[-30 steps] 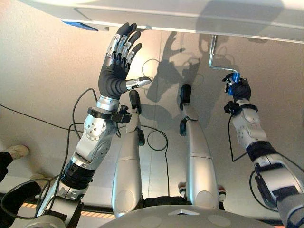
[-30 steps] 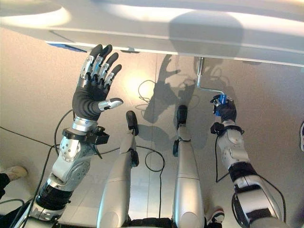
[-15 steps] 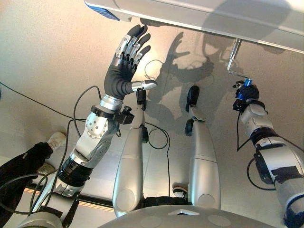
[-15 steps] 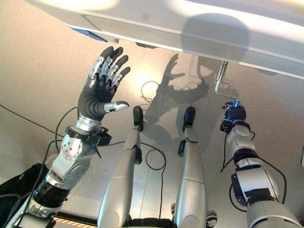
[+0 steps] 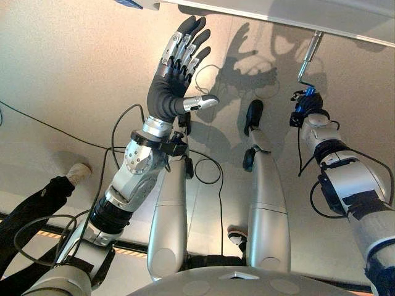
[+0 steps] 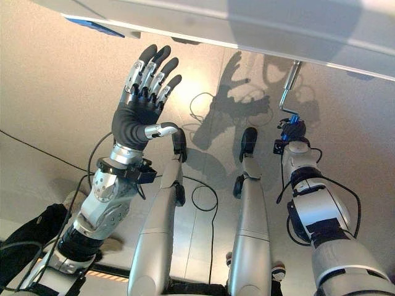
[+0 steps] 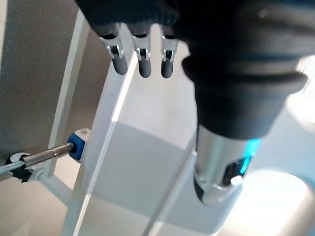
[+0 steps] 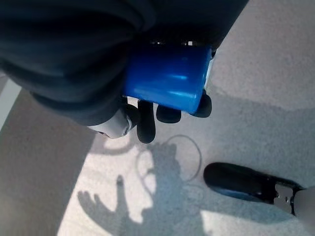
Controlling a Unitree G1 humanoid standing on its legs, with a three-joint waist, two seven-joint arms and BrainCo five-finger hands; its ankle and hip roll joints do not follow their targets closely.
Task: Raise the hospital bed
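The bed frame (image 5: 278,11) runs white along the far edge overhead. From it hangs a metal crank (image 6: 288,84) ending in a blue handle (image 8: 165,76). My right hand (image 6: 292,132) is shut round that handle, its dark fingertips (image 8: 146,125) curled under it. My left hand (image 5: 171,91) is raised off to the left with straight, spread fingers (image 7: 142,61), just short of the frame's underside (image 7: 138,147) and holding nothing.
A person's dark trouser leg (image 5: 34,206) and light shoe (image 5: 77,174) stand on the floor at the lower left. The crank's metal rod meets the frame at a blue and white end cap (image 7: 75,142).
The camera has shifted. My right hand has swung the blue handle leftward round the crank's shaft, still shut on it. The left hand stays raised and open.
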